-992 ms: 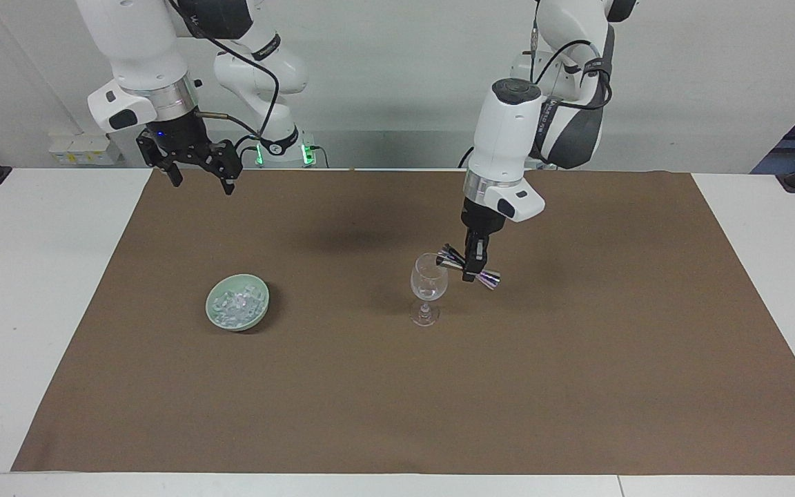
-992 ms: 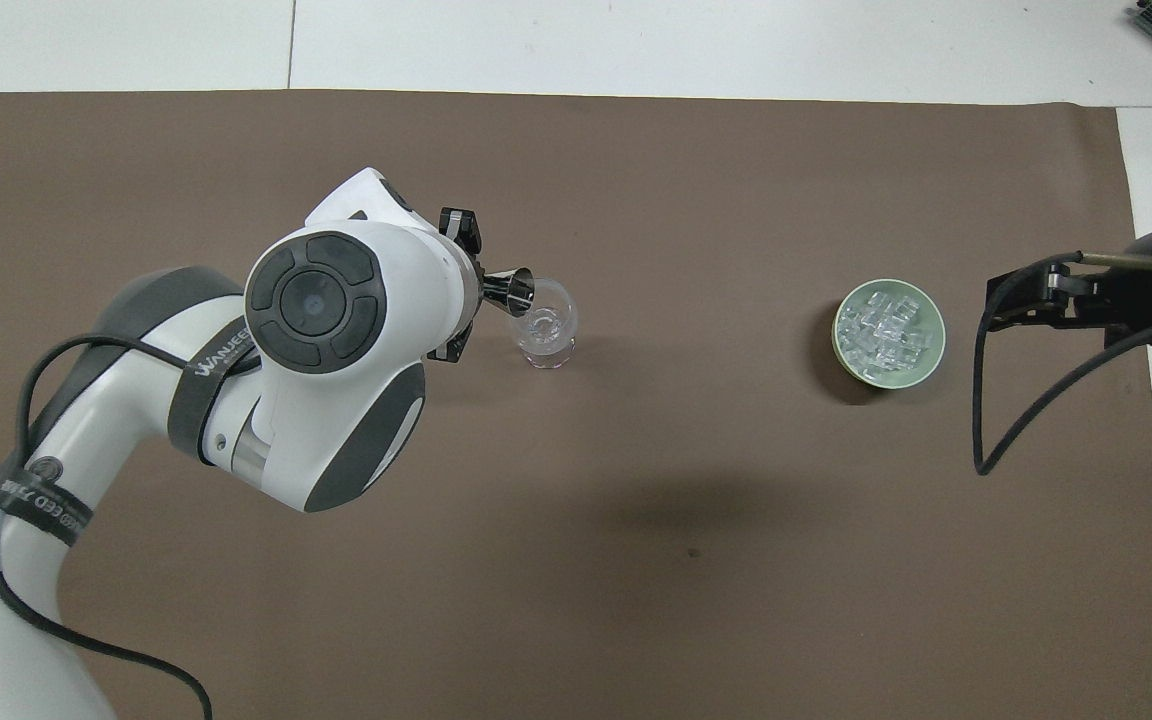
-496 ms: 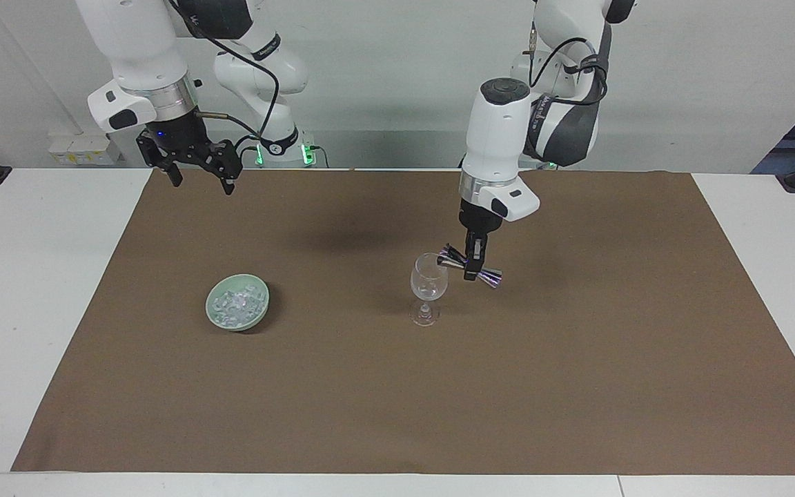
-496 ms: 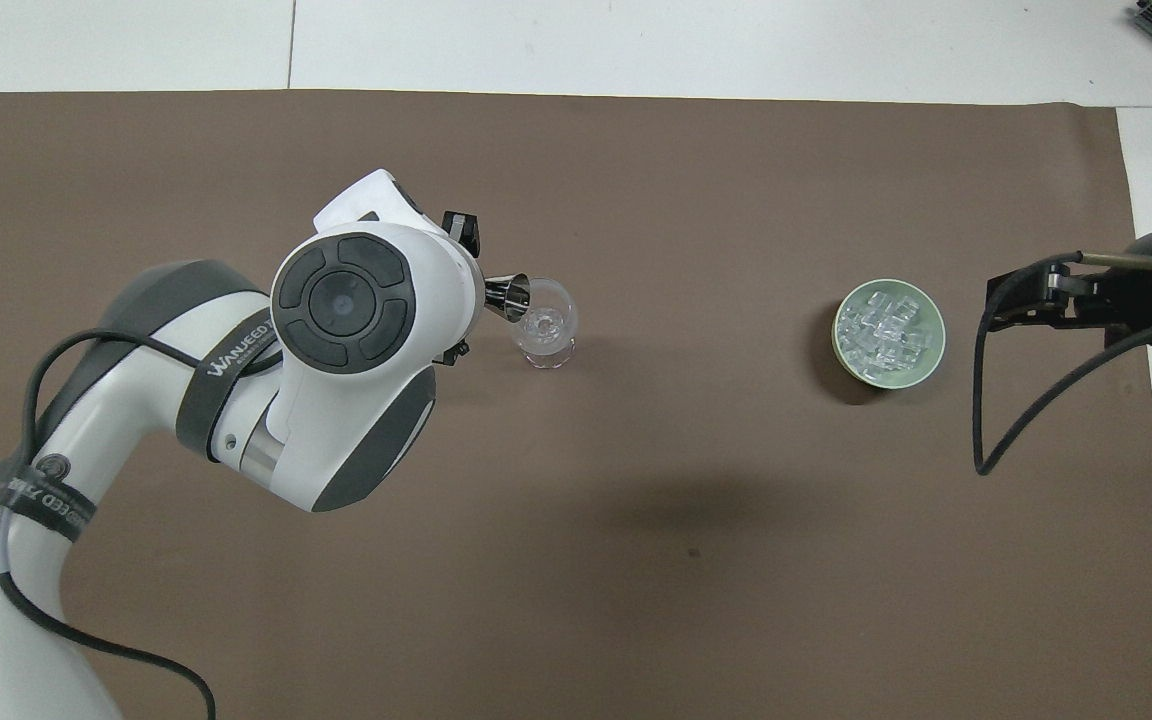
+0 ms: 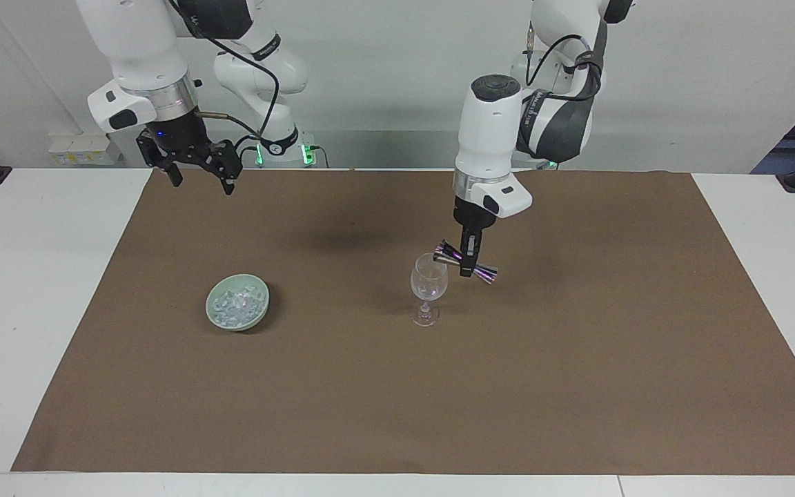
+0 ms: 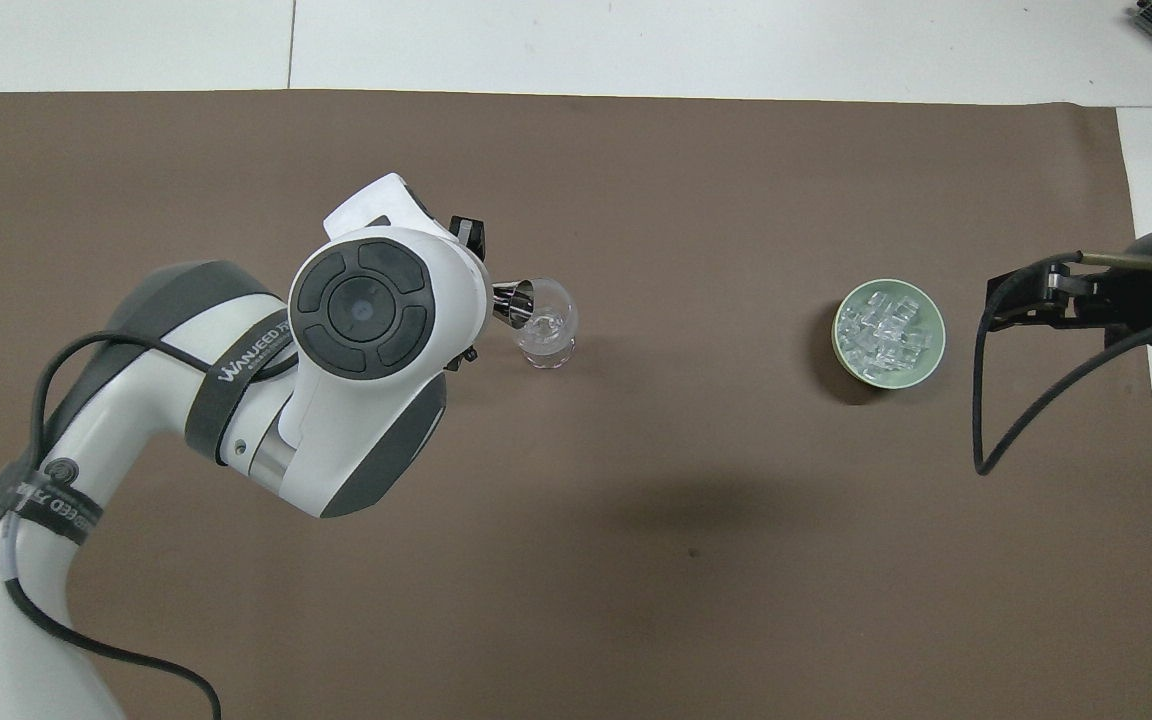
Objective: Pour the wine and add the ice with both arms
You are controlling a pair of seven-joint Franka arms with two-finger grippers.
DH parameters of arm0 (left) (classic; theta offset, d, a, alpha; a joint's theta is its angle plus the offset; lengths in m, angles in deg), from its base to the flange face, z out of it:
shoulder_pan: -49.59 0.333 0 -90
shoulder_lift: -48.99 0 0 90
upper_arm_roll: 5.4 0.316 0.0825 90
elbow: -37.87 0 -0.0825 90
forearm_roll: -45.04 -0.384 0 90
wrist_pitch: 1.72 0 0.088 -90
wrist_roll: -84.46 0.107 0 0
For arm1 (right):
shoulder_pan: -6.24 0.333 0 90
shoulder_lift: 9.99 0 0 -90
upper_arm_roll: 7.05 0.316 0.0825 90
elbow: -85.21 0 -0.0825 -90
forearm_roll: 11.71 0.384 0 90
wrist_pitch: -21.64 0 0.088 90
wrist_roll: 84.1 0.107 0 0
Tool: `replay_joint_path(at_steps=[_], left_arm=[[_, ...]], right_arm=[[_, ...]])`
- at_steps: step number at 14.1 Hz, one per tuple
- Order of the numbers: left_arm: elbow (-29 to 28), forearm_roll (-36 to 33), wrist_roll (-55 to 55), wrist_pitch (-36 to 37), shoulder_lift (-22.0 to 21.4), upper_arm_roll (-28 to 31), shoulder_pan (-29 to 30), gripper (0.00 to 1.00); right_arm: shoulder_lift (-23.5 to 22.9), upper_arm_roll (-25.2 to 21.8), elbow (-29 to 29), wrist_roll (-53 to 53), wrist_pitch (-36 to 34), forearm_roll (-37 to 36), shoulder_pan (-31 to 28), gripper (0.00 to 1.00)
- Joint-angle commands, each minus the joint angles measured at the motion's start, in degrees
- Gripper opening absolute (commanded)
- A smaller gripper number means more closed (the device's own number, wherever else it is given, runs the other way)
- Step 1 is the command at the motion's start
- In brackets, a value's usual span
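Ice (image 5: pixel 237 304) fills a pale green bowl (image 5: pixel 260 309) that stands on the brown mat (image 5: pixel 397 400), toward the right arm's end of the table. The chunks are small and glassy, heaped together inside the rim. In the overhead view the bowl (image 6: pixel 926 362) with the ice (image 6: pixel 886 330) sits at about 3 o'clock from the glass (image 6: pixel 548 338), well apart from it.

The glass (image 5: pixel 428 284) is a clear stemmed one and stands upright near the middle of the mat. Whether it has liquid inside I cannot tell, because it is transparent.

The left gripper (image 5: pixel 467 261) hangs over the mat, just beside the glass on the left arm's side, and points down at a slight tilt. Its fingers pinch the narrow waist of a shiny metal jigger (image 5: pixel 468 262). The jigger is tilted: one cone end is up over the rim of the glass, the other end is lower and points away from it. From above, only this one end of the jigger (image 6: pixel 513 300) shows, at the rim of the glass; the big white wrist hides the rest.

The right gripper (image 5: pixel 201 176) waits in the air over the mat's end on the right arm's side, at about 11 o'clock from the bowl in the facing view. Its fingers are spread and hold nothing.
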Motion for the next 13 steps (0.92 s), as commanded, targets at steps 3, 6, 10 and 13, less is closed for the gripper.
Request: replay_joint_path(at_steps=[3,6,10,13], left_arm=[[4.59,-3.06,-1.26,5.07,2.03,0.94,-2.25,0.00],[5.31,-4.29,-1.26,5.87,2.30,0.94,-2.42,0.00],[5.48,-5.43,-1.26,6.48,3.00,0.94,-3.22,0.00],[7.24,-6.57,-1.26,7.62,4.15,0.94,-3.66,0.00]], right_arm=[[1.20,0.48,-1.30,-1.47,-0.06,1.22,-1.13,1.00],[1.20,0.48,-1.30,-1.47,-0.06,1.22,-1.13,1.00],[1.20,0.48,-1.30,-1.47,-0.06,1.22,-1.13,1.00],[1.20,0.48,-1.30,-1.47,-0.06,1.22,-1.13,1.00]])
